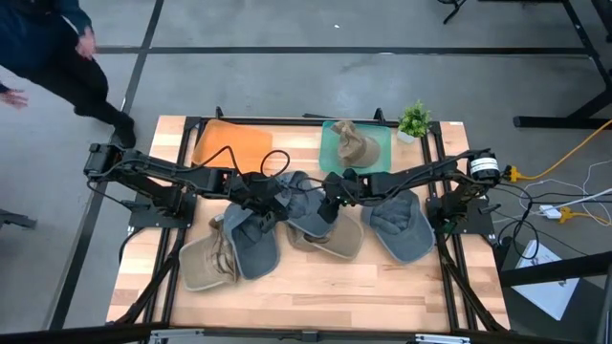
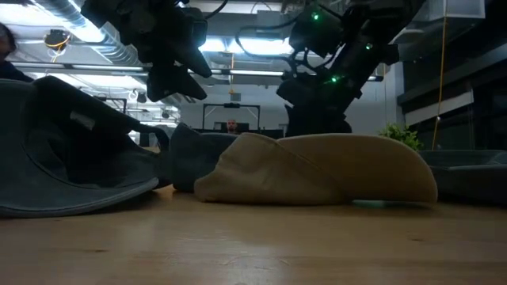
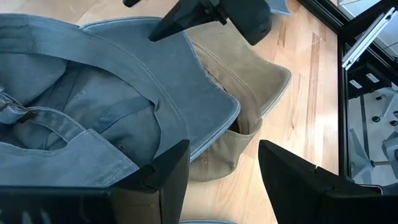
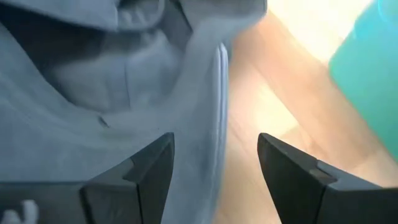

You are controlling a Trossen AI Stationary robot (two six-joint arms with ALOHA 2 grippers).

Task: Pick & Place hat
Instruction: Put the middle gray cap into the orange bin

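Note:
Several caps lie on the wooden table. A blue-grey cap (image 1: 298,194) sits in the middle, partly over a tan cap (image 1: 335,237). Another blue-grey cap (image 1: 254,247) and a tan cap (image 1: 204,265) lie toward the near left, and a third blue-grey cap (image 1: 402,225) lies to the right. A tan cap (image 1: 354,145) rests on the green tray (image 1: 378,139). My left gripper (image 1: 264,206) (image 3: 217,171) hovers open over the middle cap's brim (image 3: 186,81). My right gripper (image 1: 330,206) (image 4: 214,165) is open above that cap's edge (image 4: 208,74).
An orange tray (image 1: 229,143) lies at the far left and a small potted plant (image 1: 414,119) stands at the far right corner. A person (image 1: 57,48) is beyond the table's far left corner. Bare wood (image 1: 316,296) runs along the near edge.

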